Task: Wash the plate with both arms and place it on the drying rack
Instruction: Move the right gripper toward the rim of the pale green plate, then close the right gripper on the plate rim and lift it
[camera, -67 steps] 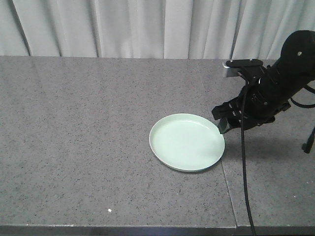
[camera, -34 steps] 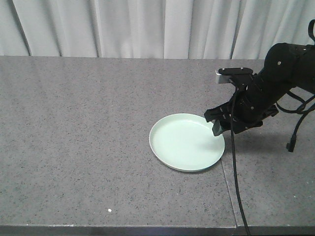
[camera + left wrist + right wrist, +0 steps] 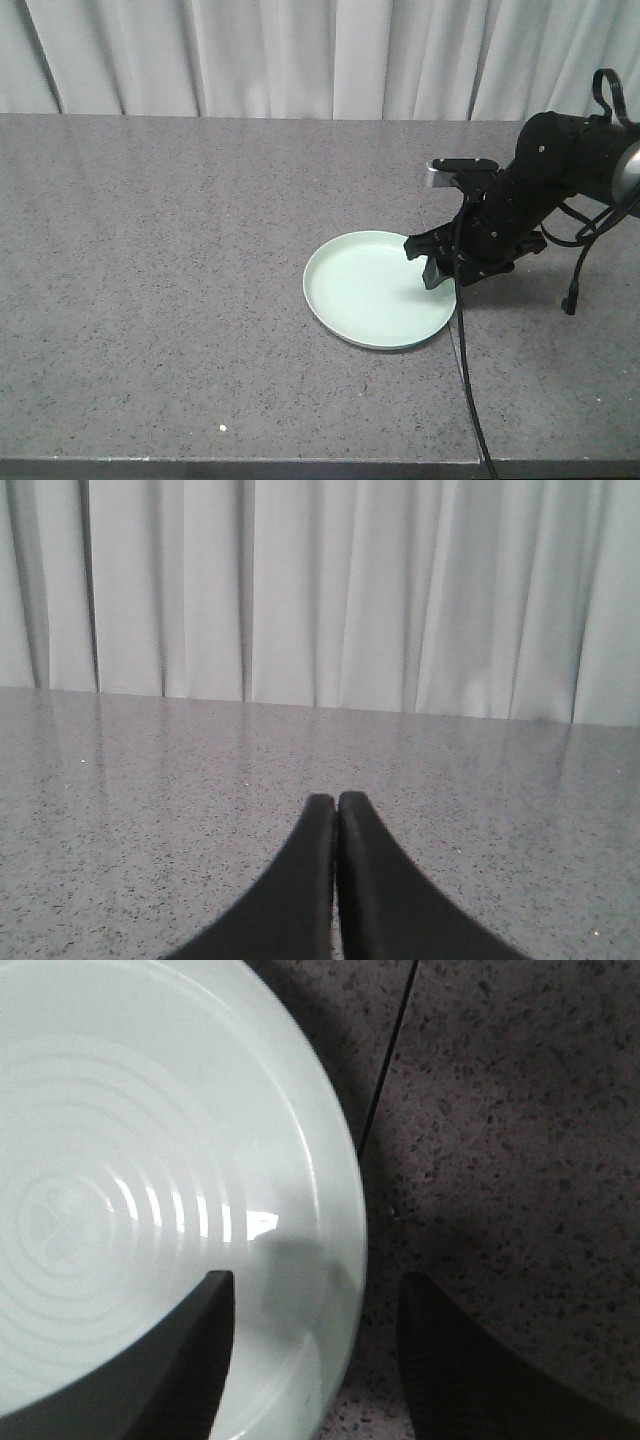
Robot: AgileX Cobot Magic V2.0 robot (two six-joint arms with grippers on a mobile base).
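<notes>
Black left gripper (image 3: 337, 805) pressed closed on nothing, aimed over the grey counter (image 3: 120, 780) toward the curtain (image 3: 300, 580), seemingly parked until needed. In the front view, just right of centre, pale green plate (image 3: 370, 295) lying flat, its right edge close to the seam (image 3: 385, 1110) between two slabs. Further right, right gripper (image 3: 315, 1300) spread apart across that edge, one finger above the plate's inside, the other over the stone outside, probably to pinch the low rim. Holding nothing yet.
</notes>
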